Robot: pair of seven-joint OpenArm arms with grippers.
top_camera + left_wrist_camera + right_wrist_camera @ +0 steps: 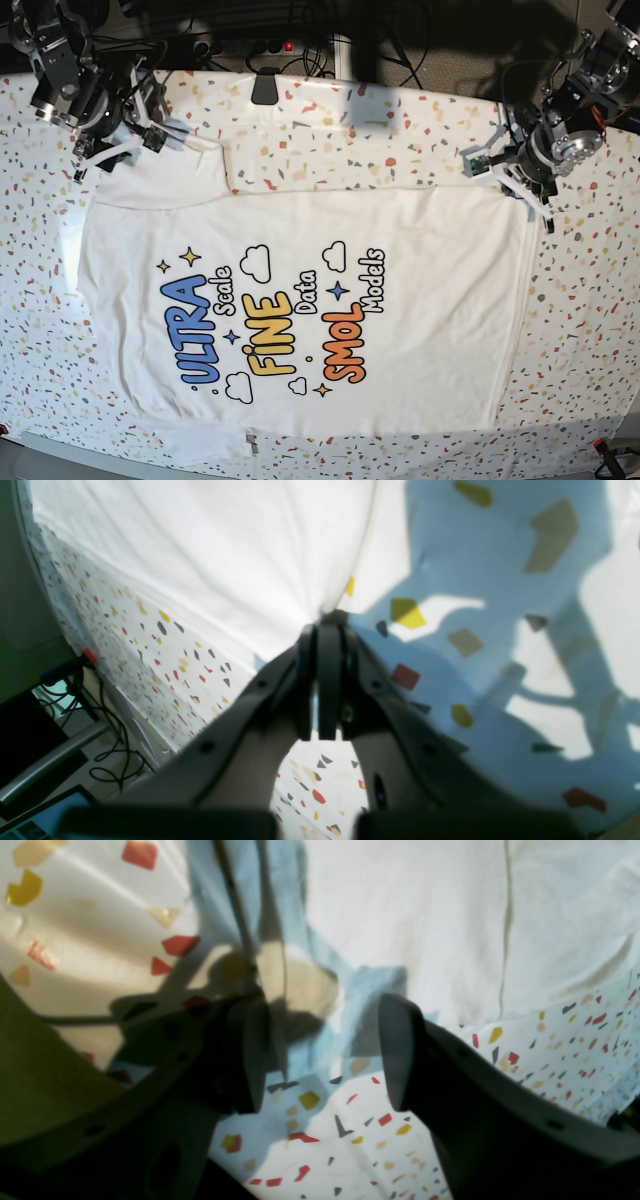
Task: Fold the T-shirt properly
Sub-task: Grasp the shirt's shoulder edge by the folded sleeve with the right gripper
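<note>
A white short-sleeved T-shirt (300, 300) lies spread flat, print side up, on a table (400, 120) covered in white cloth speckled with small red, yellow and dark flecks. The print reads "ULTRA" in blue block letters, "FINE" in yellow and "SMOL" in orange, with thinner black script beside them reading "Scale", "Data" and "Models", and small white clouds and blue and yellow stars around the words. In the base view the lettering runs sideways, reading from bottom to top. The shirt's long axis lies left to right across the table: one end with a turned-up fold sits at the left and a straight edge at the right. The cotton looks soft and faintly creased. The left pincer (322, 630), dark and smooth, has its jaws pressed together on a pinch of the shirt's white fabric at the right end in the base view. The right pincer (320, 1055) stands with its jaws well apart over the shirt's edge near the upper left corner, gripping nothing. Black cables (300, 30) run behind the table's far edge.
</note>
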